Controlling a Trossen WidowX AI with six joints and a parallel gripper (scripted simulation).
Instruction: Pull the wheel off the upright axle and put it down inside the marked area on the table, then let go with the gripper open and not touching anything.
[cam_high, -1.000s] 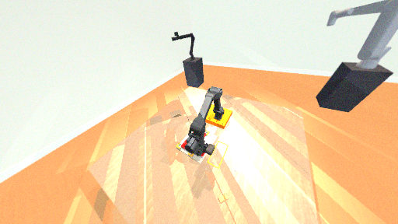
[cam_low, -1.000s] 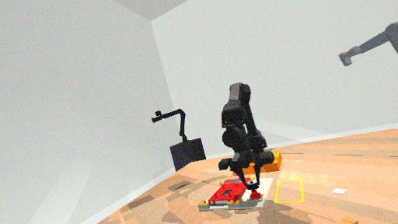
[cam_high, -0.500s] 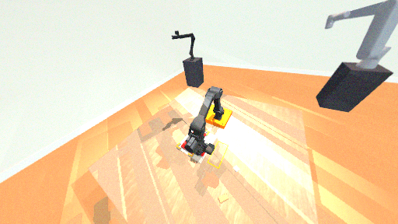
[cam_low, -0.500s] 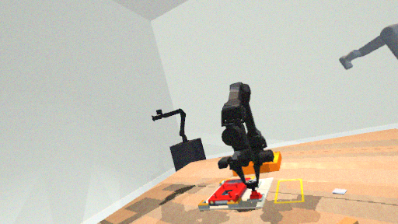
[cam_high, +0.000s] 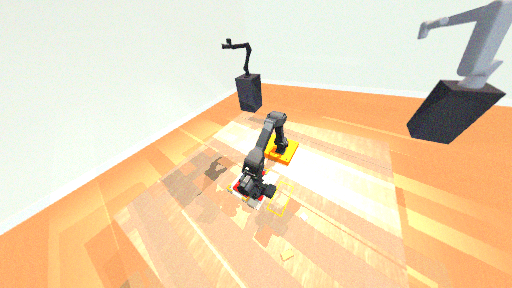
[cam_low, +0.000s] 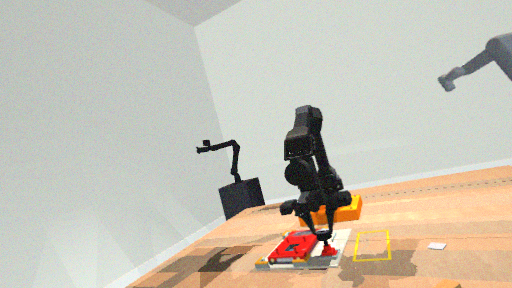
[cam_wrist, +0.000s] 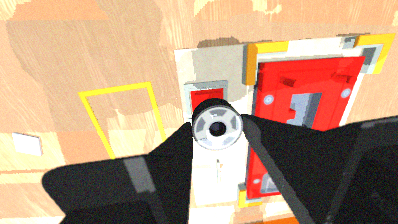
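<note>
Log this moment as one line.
gripper: shut on wheel | position: above white board | marked area: wheel outside

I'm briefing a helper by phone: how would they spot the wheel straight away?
Find the black arm on the orange base and follow it down to its gripper. Between the fingertips is the wheel: small, round, black-sided, with a pale spoked face. The red plate beside it is flat and far larger.

Two cameras view the desk (cam_high: 345, 210) (cam_low: 200, 260) (cam_wrist: 55, 55), one high and well back facing down, the other low and nearer, facing across. A third peers down close between the pincer's (cam_high: 255, 202) (cam_low: 324, 235) (cam_wrist: 217, 125) fingers; all three share the yellow outline (cam_high: 289, 200) (cam_low: 390, 245) (cam_wrist: 115, 88).
</note>
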